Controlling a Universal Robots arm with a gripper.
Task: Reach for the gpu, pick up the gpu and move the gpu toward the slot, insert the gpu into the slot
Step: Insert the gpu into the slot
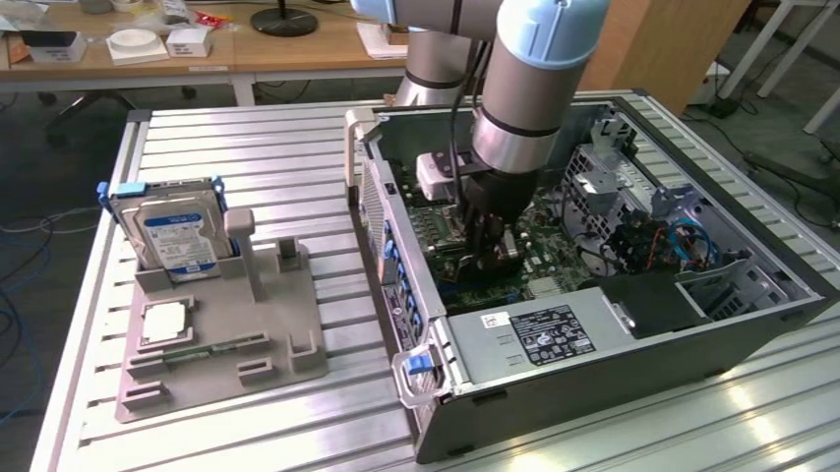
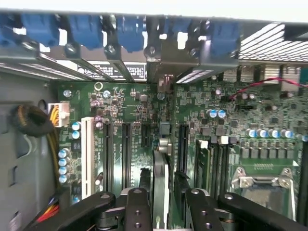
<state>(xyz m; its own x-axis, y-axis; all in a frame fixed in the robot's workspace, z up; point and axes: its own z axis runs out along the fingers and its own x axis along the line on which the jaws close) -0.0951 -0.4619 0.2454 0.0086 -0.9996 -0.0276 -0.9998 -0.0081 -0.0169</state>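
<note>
Jaws sit either side of the gpu, seen edge-on, but whether they clamp it or have let go I cannot tell. Gripper is down inside the open computer case, over the motherboard. The card stands upright among the board's expansion slots. Outside the case: hard drive upright in grey holder.
</note>
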